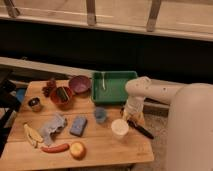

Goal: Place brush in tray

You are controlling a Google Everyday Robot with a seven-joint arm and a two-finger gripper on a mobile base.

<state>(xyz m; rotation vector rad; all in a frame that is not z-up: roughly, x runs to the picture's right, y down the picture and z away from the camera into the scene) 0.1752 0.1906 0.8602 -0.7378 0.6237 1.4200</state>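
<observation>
The black brush [142, 129] lies on the wooden table [100, 150] near its right edge, handle slanting down to the right. My gripper [131, 116] hangs at the end of the white arm [150, 91], right over the brush's upper left end, open and low to the table. The green tray [116, 91] sits just behind the gripper at the table's back. A small pale utensil [103, 80] lies in the tray's left part.
A white cup [120, 127] stands just left of the brush, a blue cup [100, 114] beside it. Maroon bowl [79, 83], red bowl [62, 95], blue sponge [78, 125], grey cloth [52, 125], banana [32, 135], apple [77, 150] fill the left.
</observation>
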